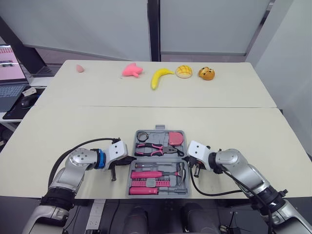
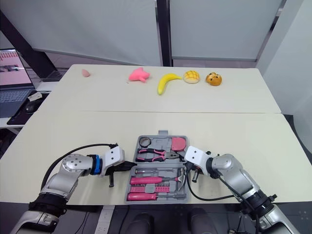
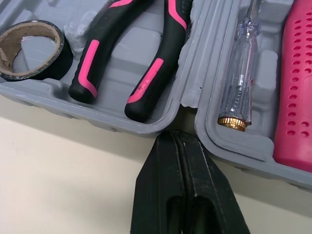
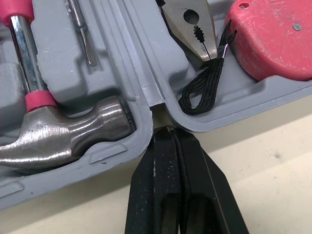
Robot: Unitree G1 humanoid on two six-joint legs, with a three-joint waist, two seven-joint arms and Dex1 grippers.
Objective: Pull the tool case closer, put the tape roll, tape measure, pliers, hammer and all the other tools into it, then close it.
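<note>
Left gripper [image 3: 176,140] beside open grey case [image 3: 48,95]

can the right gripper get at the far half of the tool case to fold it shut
Probably yes. The right gripper, fingers shut, sits at the hinge notch, beside the tool case's far half with the tape measure. Nothing lies between them, though it must open to grip.

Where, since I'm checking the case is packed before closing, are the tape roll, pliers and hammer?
tape roll [image 3: 46,73]: left wrist view, black outer wall.
pliers [image 3: 150,80]: left wrist view, pink-striped handle.
hammer [image 4: 68,134]: right wrist view, steel head.
</note>
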